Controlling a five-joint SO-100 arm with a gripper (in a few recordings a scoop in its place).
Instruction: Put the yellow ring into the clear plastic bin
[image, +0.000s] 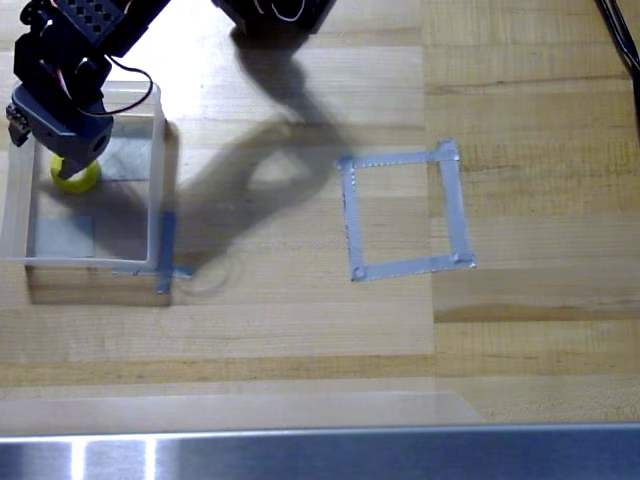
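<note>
the yellow ring (74, 177) sits inside the clear plastic bin (158, 190), in its upper left part as the overhead view shows it, near the bin's left wall. only the ring's lower half shows; the top of it is covered by my claw (70, 163), which hangs right over it with the dark tips at the ring's upper edge. my fingers are part open, not pinched on the ring, but from straight above i cannot tell whether they are merely touching it or parted around it.

through the bin's bottom i see two grey tape patches (65, 236), one at the lower left and one at the upper right beside the ring. a strip of blue-grey tape (166, 248) runs along the bin's lower right corner on the wooden table (300, 330). my black arm (70, 60) reaches in from the top left of the picture and throws a broad shadow across the boards to the right of the bin.

well apart to the right lies a grey tape square outline (400, 212), flat on the table. a metal edge (320, 455) runs along the bottom.
</note>
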